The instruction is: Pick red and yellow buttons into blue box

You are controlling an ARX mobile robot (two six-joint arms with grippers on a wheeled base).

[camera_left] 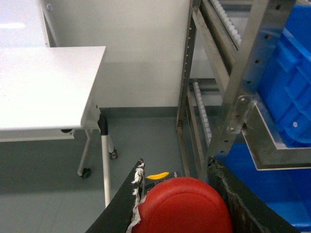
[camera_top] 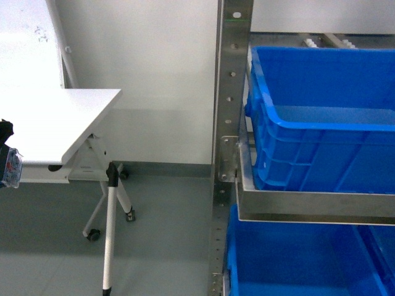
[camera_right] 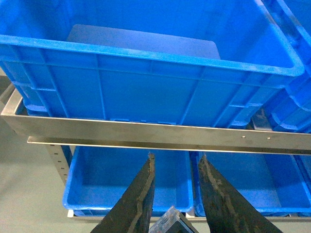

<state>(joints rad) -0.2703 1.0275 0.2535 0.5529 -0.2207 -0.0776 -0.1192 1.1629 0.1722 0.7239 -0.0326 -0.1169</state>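
Holding red button [camera_left: 183, 206] in left gripper [camera_left: 180, 194], jaws closing snug on cap sides (yellow sliver peeking just behind; unclear what). Hanging at far left of head view, well apart from blue box [camera_top: 321, 117] on rack [camera_top: 229, 123]. Box lying to right of loaded claw, beyond upright post. Idling right gripper [camera_right: 176, 194] just before box wall, fingers slightly parted, gripping a small dark piece. Needing rightward carry over rim.

No readable text shows anywhere. The red button [camera_left: 182, 206] has a small yellow mark [camera_left: 158, 175] just behind its cap, too blurred to read. The blue box [camera_right: 146, 63] and metal rack [camera_top: 231, 92] carry no lettering.
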